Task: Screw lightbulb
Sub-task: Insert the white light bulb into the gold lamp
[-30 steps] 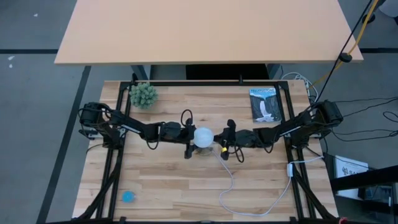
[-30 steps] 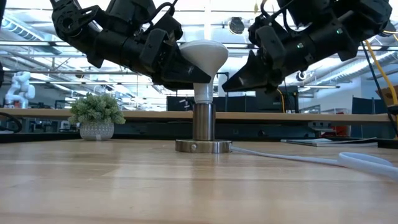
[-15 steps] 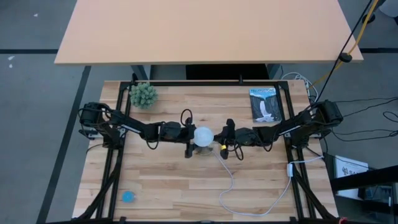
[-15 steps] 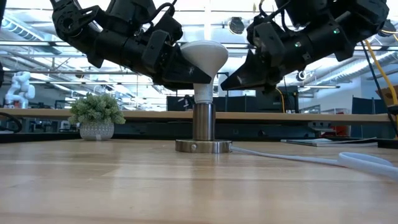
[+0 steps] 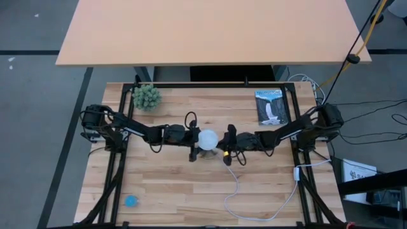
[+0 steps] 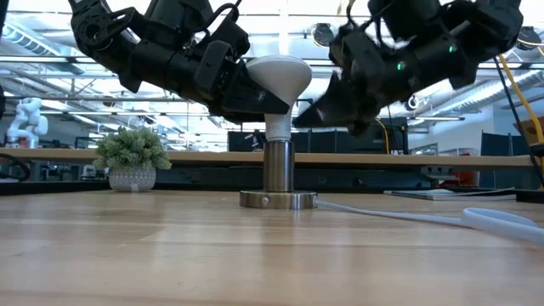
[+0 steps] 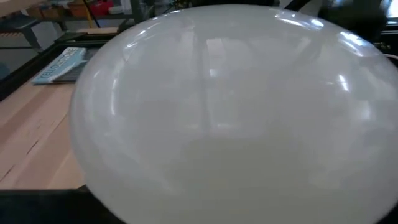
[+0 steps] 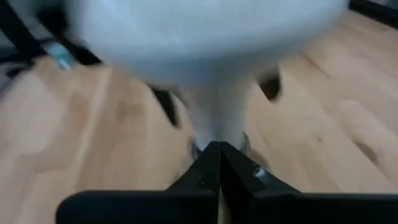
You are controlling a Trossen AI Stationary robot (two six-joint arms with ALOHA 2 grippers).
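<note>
The white lightbulb [image 6: 279, 75] stands upright with its narrow base in a silvery socket [image 6: 277, 168] on a round disc [image 6: 277, 200] at the table's middle [image 5: 208, 139]. My left gripper [image 5: 193, 141] comes from the table's left and has the globe between its fingers. That globe [image 7: 230, 112] fills the left wrist view. My right gripper [image 5: 224, 145] is shut and comes from the table's right. Its tips [image 8: 217, 155] point at the bulb's neck [image 8: 217, 118] just above the socket. My left gripper holds the bulb's globe by its sides [image 6: 255, 85] between its two spread fingers, coming nearly level from the table's left. The bulb stands upright with its base in the socket. My right gripper's shut tips [image 6: 297, 119] are right beside the neck; whether they touch it I cannot tell.
A white cord [image 5: 236, 187] runs from the socket toward the near right edge. A small potted plant [image 5: 147, 97] stands at the far left and a booklet [image 5: 271, 107] lies at the far right. A small blue thing [image 5: 130, 201] lies near the front left.
My right gripper has edged toward the table's left and slightly down, closing in on the bulb's neck. The bulb, the socket and my left gripper have kept still.
</note>
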